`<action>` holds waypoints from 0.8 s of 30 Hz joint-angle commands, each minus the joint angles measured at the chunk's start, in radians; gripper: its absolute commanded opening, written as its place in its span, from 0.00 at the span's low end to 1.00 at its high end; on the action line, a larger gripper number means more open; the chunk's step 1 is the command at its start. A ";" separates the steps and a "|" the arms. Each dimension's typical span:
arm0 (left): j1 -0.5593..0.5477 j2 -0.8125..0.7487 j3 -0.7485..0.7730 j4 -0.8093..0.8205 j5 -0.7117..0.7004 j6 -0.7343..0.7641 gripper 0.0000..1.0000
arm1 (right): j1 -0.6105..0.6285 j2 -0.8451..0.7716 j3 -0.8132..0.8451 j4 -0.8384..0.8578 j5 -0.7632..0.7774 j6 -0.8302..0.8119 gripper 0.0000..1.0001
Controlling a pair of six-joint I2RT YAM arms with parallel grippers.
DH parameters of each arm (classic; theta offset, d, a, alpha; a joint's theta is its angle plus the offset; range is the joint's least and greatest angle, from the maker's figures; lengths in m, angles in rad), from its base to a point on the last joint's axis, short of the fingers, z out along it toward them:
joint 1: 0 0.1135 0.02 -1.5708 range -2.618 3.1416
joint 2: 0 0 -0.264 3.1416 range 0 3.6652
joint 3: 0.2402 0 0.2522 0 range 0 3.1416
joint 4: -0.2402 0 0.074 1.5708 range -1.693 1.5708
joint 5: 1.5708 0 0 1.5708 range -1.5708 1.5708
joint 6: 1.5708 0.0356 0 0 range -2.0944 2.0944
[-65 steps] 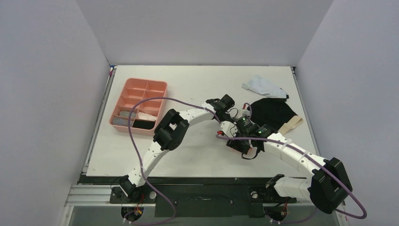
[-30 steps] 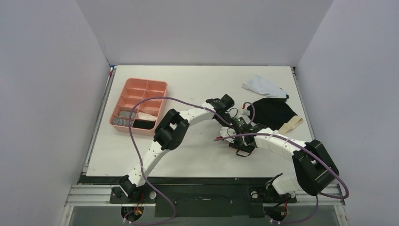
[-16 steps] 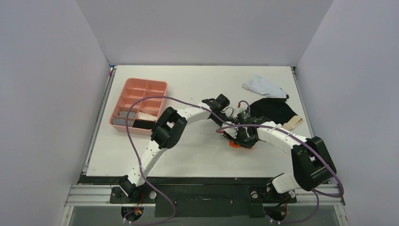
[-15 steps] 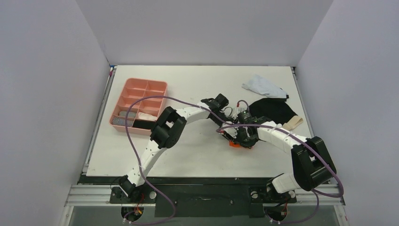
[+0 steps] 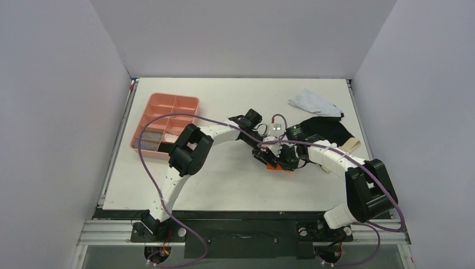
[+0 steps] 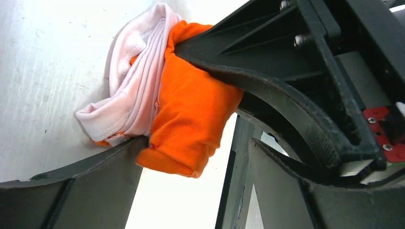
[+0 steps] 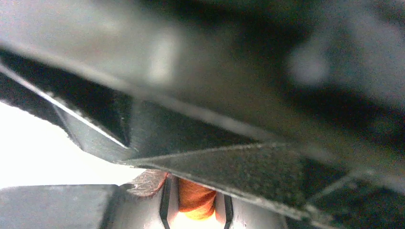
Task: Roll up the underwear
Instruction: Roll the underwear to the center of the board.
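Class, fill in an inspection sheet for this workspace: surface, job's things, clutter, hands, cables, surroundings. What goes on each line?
Surface: white table.
Job's things: orange underwear bunched between both hands; black underwear, beige waistband, lying loose at right.
Clutter: pink tray at left, some compartments filled; pale cloth at back right.
Hands: left hand open around the orange underwear; right hand shut on it.
Cables: purple cables loop along both arms.
Surroundings: grey walls on three sides.

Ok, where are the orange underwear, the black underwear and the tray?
orange underwear [image 6: 191, 119], left wrist view, on the bunched orange fabric.
black underwear [image 5: 330, 129], top view, middle of the black cloth.
tray [image 5: 175, 95], top view, on its far rim.
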 commanded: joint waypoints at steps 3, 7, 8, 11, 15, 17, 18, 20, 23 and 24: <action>0.073 -0.012 -0.069 0.000 -0.233 0.077 0.85 | -0.026 0.077 -0.038 -0.139 0.101 0.023 0.00; 0.078 -0.012 -0.065 -0.022 -0.233 0.107 0.87 | -0.027 0.082 -0.037 -0.145 0.103 0.023 0.00; 0.079 -0.012 -0.061 -0.027 -0.236 0.120 0.87 | -0.027 0.083 -0.036 -0.151 0.103 0.022 0.00; 0.081 -0.011 -0.044 -0.072 -0.249 0.156 0.87 | -0.025 0.084 -0.035 -0.161 0.104 0.020 0.00; 0.083 -0.005 -0.002 -0.159 -0.291 0.241 0.87 | -0.024 0.081 -0.037 -0.182 0.111 0.010 0.00; 0.084 -0.008 0.015 -0.203 -0.330 0.290 0.87 | -0.023 0.080 -0.037 -0.191 0.121 0.006 0.00; 0.084 -0.013 0.019 -0.214 -0.341 0.319 0.87 | -0.024 0.080 -0.039 -0.192 0.124 0.004 0.00; 0.084 -0.026 0.018 -0.238 -0.375 0.358 0.87 | -0.026 0.080 -0.039 -0.198 0.134 0.000 0.00; 0.084 -0.044 0.004 -0.260 -0.413 0.407 0.87 | -0.027 0.084 -0.039 -0.207 0.140 -0.002 0.00; 0.085 -0.052 0.001 -0.262 -0.420 0.413 0.87 | -0.026 0.086 -0.035 -0.209 0.141 -0.003 0.00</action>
